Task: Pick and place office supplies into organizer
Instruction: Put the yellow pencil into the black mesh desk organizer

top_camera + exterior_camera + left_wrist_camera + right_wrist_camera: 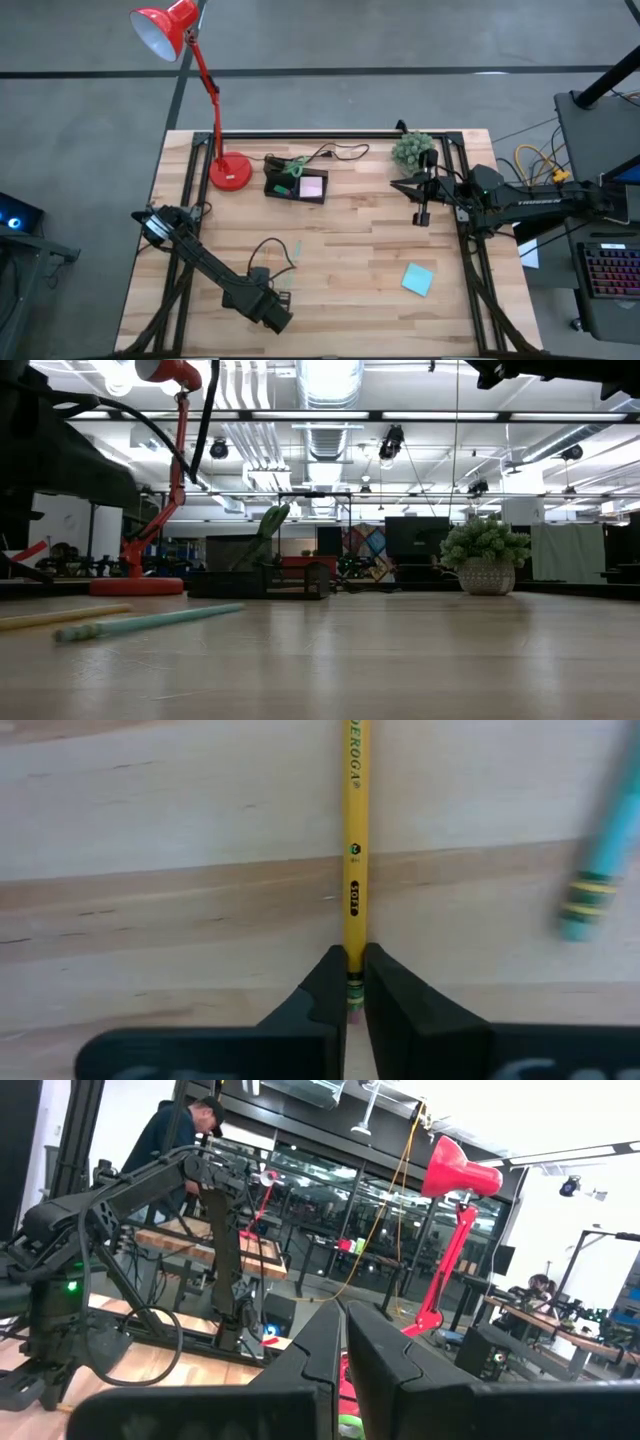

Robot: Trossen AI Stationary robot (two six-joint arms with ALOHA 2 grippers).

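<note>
Pale butcher-block planks made up the table, with a red desk lamp on its far edge and a small potted plant near the right arm. The left pincer sat low over the near-left part of the table, its fingers pressed shut around the eraser end of a yellow pencil lying flat on the wood. A teal pencil lay just beside it, apart. The black organizer stood near the lamp base, already holding green-handled scissors and a pink sticky-note pad; a teal sticky-note pad waited on the near-right side.

Held so near its tip, the pencil would likely droop or swing, so a slow, level lift seemed wise before carrying it toward the taller compartment.

The right pincer hung raised near the plant, fingers closed on nothing. From above, the left pincer blurred into the arm, both pencils were barely visible, and the organizer's compartments could not be told apart.
</note>
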